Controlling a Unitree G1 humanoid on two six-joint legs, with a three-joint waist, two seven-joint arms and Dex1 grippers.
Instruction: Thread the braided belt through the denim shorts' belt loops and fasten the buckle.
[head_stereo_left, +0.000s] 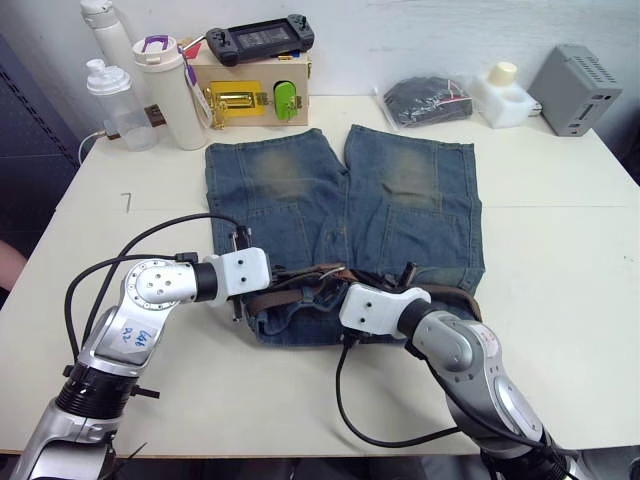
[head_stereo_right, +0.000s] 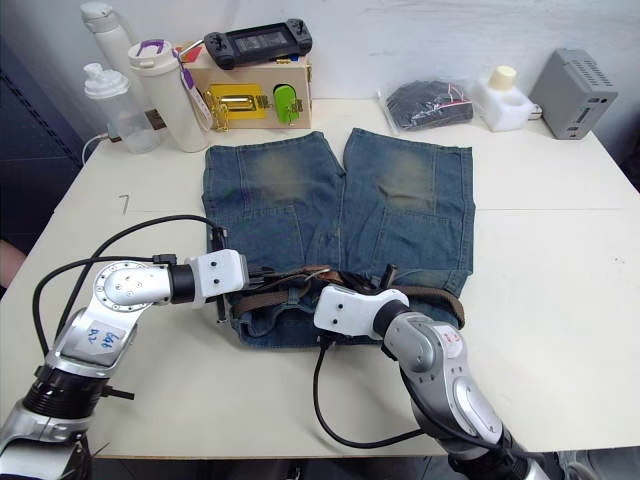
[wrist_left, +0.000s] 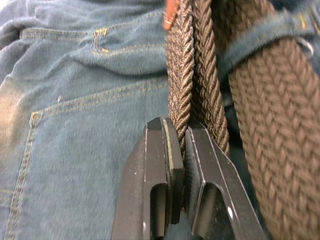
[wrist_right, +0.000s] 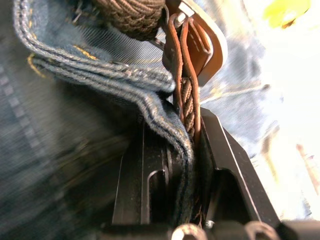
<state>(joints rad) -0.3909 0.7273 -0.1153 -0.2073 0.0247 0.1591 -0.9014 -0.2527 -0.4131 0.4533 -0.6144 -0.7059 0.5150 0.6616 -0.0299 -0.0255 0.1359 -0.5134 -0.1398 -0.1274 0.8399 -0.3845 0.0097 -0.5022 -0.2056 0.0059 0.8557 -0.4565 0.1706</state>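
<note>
The denim shorts (head_stereo_left: 300, 190) lie flat on the table with the waistband nearest me. Along that waistband runs the braided belt (head_stereo_left: 452, 296), dark brown, and it passes under a blue belt loop (wrist_left: 255, 40). My left gripper (wrist_left: 182, 130) is at the waistband's left part, shut on a doubled strand of the belt (wrist_left: 185, 85). Beside it at the waistband's middle, my right gripper (wrist_right: 187, 130) is shut on the belt's leather-edged end together with the denim waistband edge (wrist_right: 150, 95). The buckle is in view beside my right gripper.
At the table's far edge stand bottles (head_stereo_left: 170, 90), a wooden box with a yellow latch (head_stereo_left: 250, 85) and a game console on top (head_stereo_left: 260, 40), a black pouch (head_stereo_left: 425, 100), a white block (head_stereo_left: 505, 95) and a grey box (head_stereo_left: 580, 90). Bare table (head_stereo_left: 560, 250) lies to the right.
</note>
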